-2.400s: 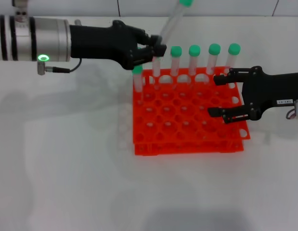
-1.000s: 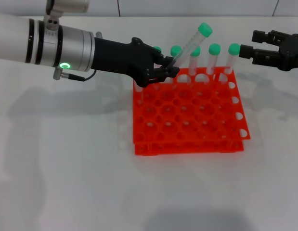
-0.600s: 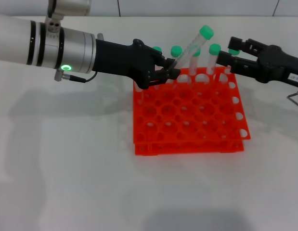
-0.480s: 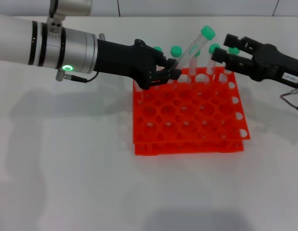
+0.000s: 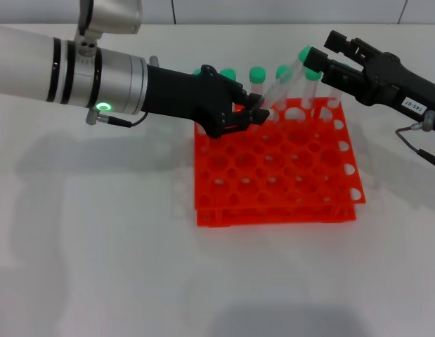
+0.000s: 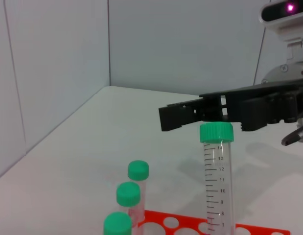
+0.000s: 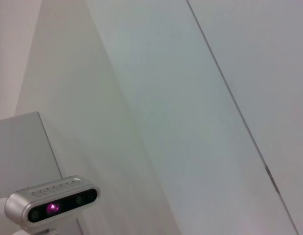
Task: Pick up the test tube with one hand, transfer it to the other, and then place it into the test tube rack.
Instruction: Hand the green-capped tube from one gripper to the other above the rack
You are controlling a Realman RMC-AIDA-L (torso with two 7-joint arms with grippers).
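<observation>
- Gripping the lower end of the test tube (image 5: 284, 77), the left gripper (image 5: 258, 114) has its black fingers clamped together on the clear barrel, just above the far left part of the test tube rack (image 5: 273, 165).
- The tube leans up and to the right from that grip, its green cap (image 5: 303, 53) at the top end, higher than the caps of the tubes standing in the rack.
- In the left wrist view the same tube (image 6: 217, 181) rises with printed graduation marks down its side and its green screw cap on top.
- The right gripper (image 5: 328, 53) reaches in from the right, its two black fingers spread apart just to the right of the tube's capped end; one finger (image 5: 336, 37) lies farther back and the other just nearer. I cannot tell whether either finger touches the cap.
- In the left wrist view the right gripper's fingers (image 6: 190, 111) show as a dark bar right behind the cap.
- A white label (image 5: 412, 104) sits on the right gripper's body, and a cable hangs near its wrist.
- The left arm carries a green glowing ring (image 5: 101, 107) on its silver sleeve, out to the left of the rack.
- The orange-red rack rests on the white table (image 5: 98, 246), with several green-capped tubes (image 5: 256, 76) upright in its far row.
- The right wrist view shows only pale wall panels and a small grey camera unit (image 7: 51, 205) with a pink light.
</observation>
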